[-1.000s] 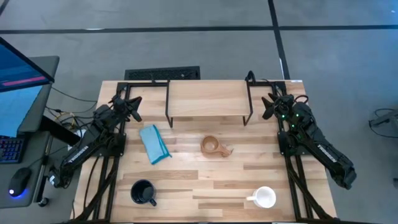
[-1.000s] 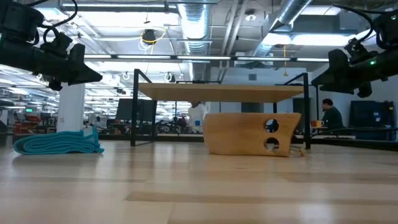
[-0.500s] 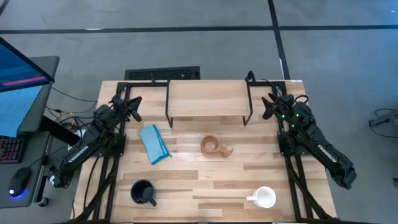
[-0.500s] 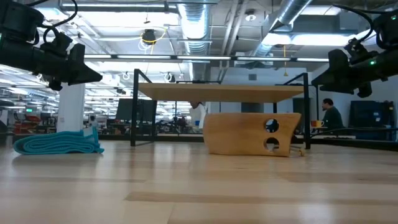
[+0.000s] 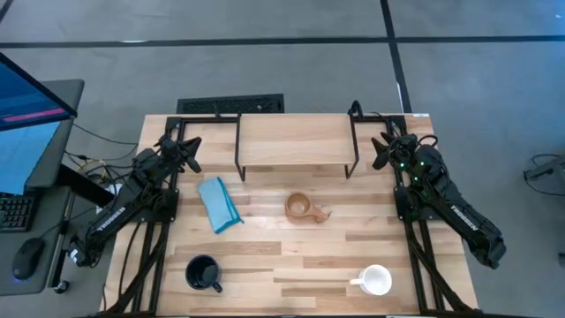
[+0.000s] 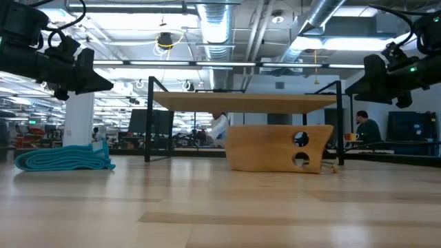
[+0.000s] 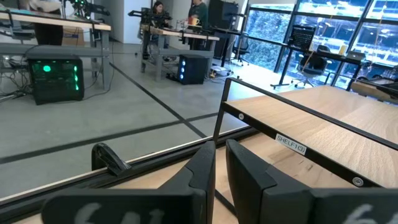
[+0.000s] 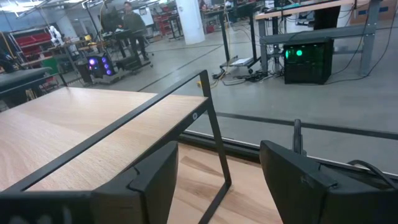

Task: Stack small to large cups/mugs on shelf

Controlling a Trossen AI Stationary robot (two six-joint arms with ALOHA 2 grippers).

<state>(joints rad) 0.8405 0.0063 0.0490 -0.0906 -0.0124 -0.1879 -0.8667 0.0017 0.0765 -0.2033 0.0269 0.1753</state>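
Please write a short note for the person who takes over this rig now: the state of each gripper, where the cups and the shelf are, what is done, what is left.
Left gripper: shut, empty, raised beside the shelf's left end.
Right gripper: open, empty, raised beside the shelf's right end.
Shelf: at the table's far edge, nothing on top.
Wooden cup: on the table in front of the shelf.
Black mug: near left corner.
White mug: near right corner.
Blue cloth: left of the wooden cup.
Done: nothing.
Left: stack all three cups on the shelf.

With the shelf (image 5: 296, 141) as landmark, the wooden cup (image 5: 298, 208) is set just before it, the two mugs (image 5: 203, 272) (image 5: 376, 280) further before it, and the cloth (image 5: 218, 204) front-left.
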